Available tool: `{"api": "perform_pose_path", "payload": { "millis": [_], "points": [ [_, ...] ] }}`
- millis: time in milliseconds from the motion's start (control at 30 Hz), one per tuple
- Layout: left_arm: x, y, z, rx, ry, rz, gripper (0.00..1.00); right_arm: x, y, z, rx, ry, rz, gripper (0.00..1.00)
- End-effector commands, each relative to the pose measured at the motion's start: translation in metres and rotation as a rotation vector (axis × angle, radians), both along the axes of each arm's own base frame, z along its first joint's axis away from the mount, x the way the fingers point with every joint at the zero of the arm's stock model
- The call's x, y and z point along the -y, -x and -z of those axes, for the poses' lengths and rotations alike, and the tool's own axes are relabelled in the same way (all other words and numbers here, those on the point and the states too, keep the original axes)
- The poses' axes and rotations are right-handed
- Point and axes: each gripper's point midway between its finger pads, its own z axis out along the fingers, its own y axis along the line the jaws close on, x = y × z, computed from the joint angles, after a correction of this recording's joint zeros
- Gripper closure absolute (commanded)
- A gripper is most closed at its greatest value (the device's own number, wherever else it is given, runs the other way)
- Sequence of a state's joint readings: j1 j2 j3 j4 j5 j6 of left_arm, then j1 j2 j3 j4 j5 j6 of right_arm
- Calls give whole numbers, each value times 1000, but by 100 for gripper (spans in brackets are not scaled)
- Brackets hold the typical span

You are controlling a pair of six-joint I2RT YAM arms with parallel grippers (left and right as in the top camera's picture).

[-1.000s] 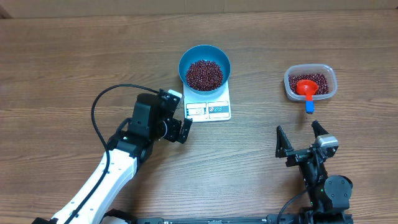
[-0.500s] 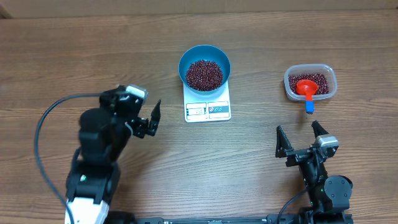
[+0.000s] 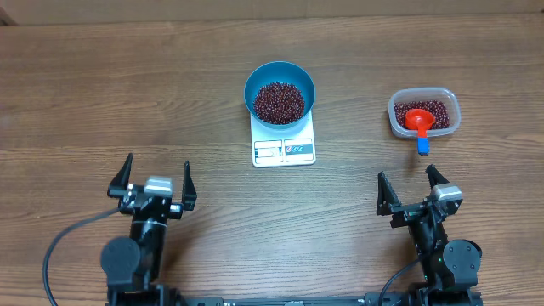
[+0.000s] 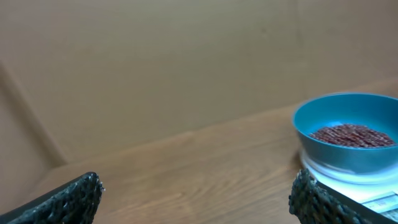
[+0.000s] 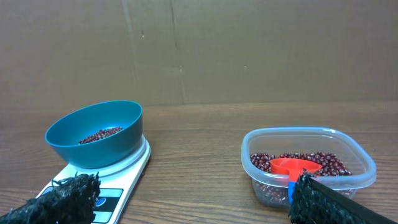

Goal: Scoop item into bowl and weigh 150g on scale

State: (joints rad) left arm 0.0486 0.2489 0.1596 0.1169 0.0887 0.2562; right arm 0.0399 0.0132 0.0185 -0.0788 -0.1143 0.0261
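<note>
Left gripper [image 3: 156, 170] and right gripper [image 3: 406, 174], lower frame, stood wide open, empty. Blue bowl [image 3: 250, 87] of beans [image 3: 280, 100] sat on scale [image 3: 284, 150], upper centre; red scoop [image 3: 417, 119] lay in clear tub [image 3: 396, 120], handle toward nearer right gripper.

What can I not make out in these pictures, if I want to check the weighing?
- Scale reading: overhead, digits too small; left wrist, display cut off by the lower edge.
- Scoop handle: right wrist, mostly behind a jaw of the right gripper.
- Depth of the beans in the bowl: both wrist views, the bowl wall hides it.
</note>
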Motion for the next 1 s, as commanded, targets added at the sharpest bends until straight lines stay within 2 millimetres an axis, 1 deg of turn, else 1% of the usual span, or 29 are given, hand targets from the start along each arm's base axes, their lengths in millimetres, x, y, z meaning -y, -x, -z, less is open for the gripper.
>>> {"api": "perform_pose_path", "payload": {
  "millis": [0,67,133,267,967],
  "points": [
    [-18,7,21,26,59,-103,1,1,0,2,1,-7,9,0],
    [-19,9,32,37,59,-105,0,1,0,2,1,-7,9,0],
    [-19,12,41,4,58,-108,0,1,0,2,1,-7,9,0],
    [-20,14,68,-105,58,-116,0,1,0,2,1,-7,9,0],
    [-18,13,68,-105,57,-105,0,1,0,2,1,-7,9,0]
  ]
}}
